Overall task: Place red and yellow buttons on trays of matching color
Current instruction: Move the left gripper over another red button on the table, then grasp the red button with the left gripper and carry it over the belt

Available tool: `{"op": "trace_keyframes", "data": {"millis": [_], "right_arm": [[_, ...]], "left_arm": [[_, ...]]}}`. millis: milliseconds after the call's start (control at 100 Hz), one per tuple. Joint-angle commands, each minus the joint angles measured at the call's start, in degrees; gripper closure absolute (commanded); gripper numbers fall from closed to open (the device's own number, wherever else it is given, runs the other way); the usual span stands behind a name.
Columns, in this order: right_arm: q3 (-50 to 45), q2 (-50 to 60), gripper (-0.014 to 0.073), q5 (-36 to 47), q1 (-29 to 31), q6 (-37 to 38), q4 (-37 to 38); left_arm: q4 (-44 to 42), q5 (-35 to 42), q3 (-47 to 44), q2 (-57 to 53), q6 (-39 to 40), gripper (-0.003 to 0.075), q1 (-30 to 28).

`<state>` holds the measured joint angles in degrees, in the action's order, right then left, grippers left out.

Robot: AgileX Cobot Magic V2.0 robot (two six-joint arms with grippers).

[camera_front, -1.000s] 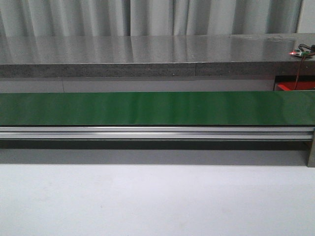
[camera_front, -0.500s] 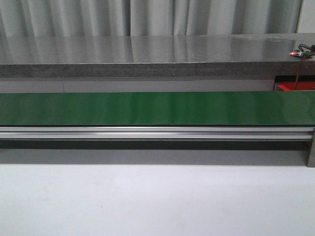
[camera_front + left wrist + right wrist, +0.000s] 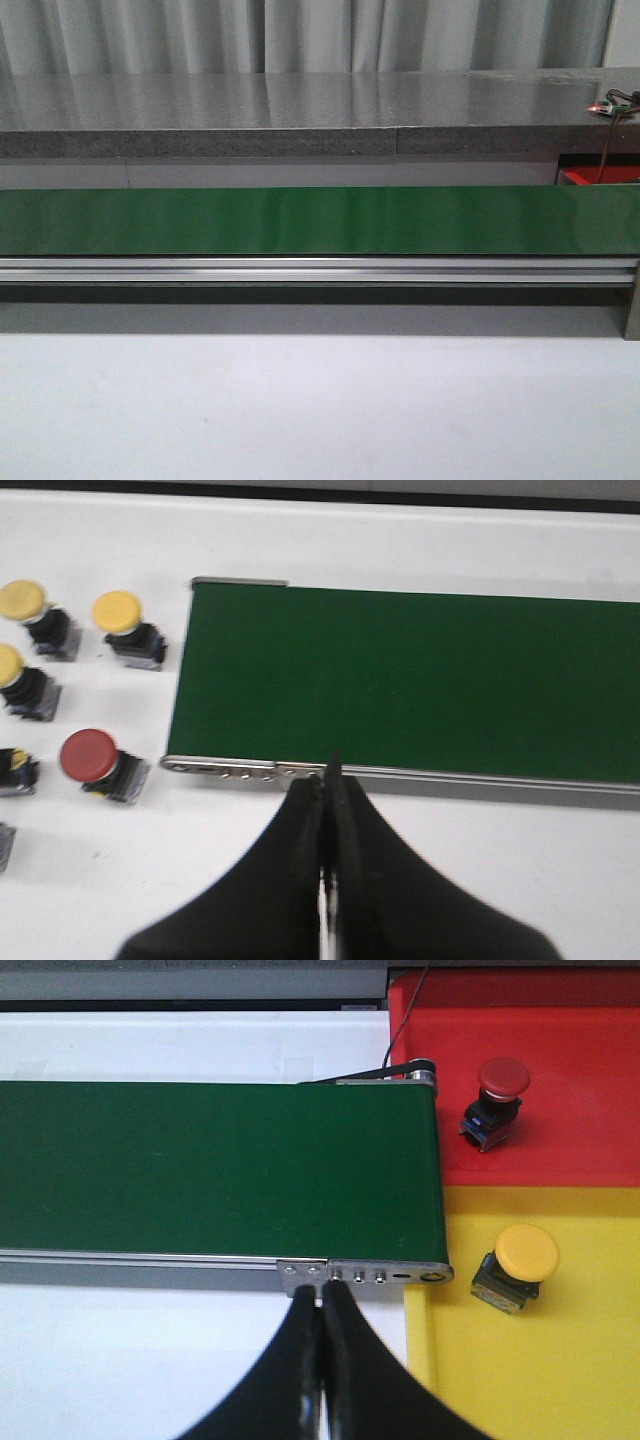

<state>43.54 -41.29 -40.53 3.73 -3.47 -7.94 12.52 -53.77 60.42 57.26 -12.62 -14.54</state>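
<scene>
In the left wrist view, three yellow buttons [image 3: 118, 613] [image 3: 24, 600] [image 3: 8, 666] and one red button [image 3: 88, 756] stand on the white table beside the end of the green conveyor belt [image 3: 410, 680]. My left gripper [image 3: 328, 780] is shut and empty, over the belt's near rail. In the right wrist view, a red button [image 3: 500, 1080] lies on the red tray [image 3: 580, 1110] and a yellow button [image 3: 525, 1255] lies on the yellow tray [image 3: 560, 1360]. My right gripper [image 3: 320, 1295] is shut and empty, near the belt's other end. Neither gripper shows in the front view.
The green belt [image 3: 320, 220] on its aluminium rail [image 3: 320, 270] runs across the front view, with a grey counter [image 3: 300, 110] behind and a corner of the red tray [image 3: 590, 177] at far right. Two more partly cut-off items [image 3: 14, 770] sit at the left wrist view's edge.
</scene>
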Motion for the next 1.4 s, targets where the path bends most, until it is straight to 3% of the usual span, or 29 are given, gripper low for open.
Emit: {"op": "trace_keyframes", "data": {"millis": [0, 410, 480, 670, 740, 1150, 1390], "right_arm": [[1.4, 0.3, 0.0665, 3.4, 0.0, -0.5, -0.2], [1.4, 0.3, 0.0665, 3.5, 0.0, -0.5, -0.2], [1.4, 0.3, 0.0665, 3.5, 0.0, -0.5, -0.2], [1.4, 0.3, 0.0665, 3.5, 0.0, -0.5, -0.2], [1.4, 0.3, 0.0665, 3.5, 0.0, -0.5, -0.2], [1.4, 0.3, 0.0665, 3.5, 0.0, -0.5, -0.2], [1.4, 0.3, 0.0665, 3.5, 0.0, -0.5, -0.2]], "left_arm": [[-1.6, 3.2, 2.7, 2.0, 3.1, 0.074, -2.3], [0.1, 7.1, 3.7, 18.0, 4.5, 0.0717, -15.4], [2.1, 6.1, 3.8, 21.2, 4.5, 0.0623, -16.5], [4.1, 5.2, 4.8, 28.5, 5.3, 0.018, -16.9], [4.4, 5.5, 6.3, 30.3, 7.8, 0.0111, -16.9], [3.7, 8.1, 12.2, 39.5, 19.7, 0.0113, -16.8], [1.4, 8.7, 13.6, 43.8, 21.5, 0.0113, -16.8]]}}
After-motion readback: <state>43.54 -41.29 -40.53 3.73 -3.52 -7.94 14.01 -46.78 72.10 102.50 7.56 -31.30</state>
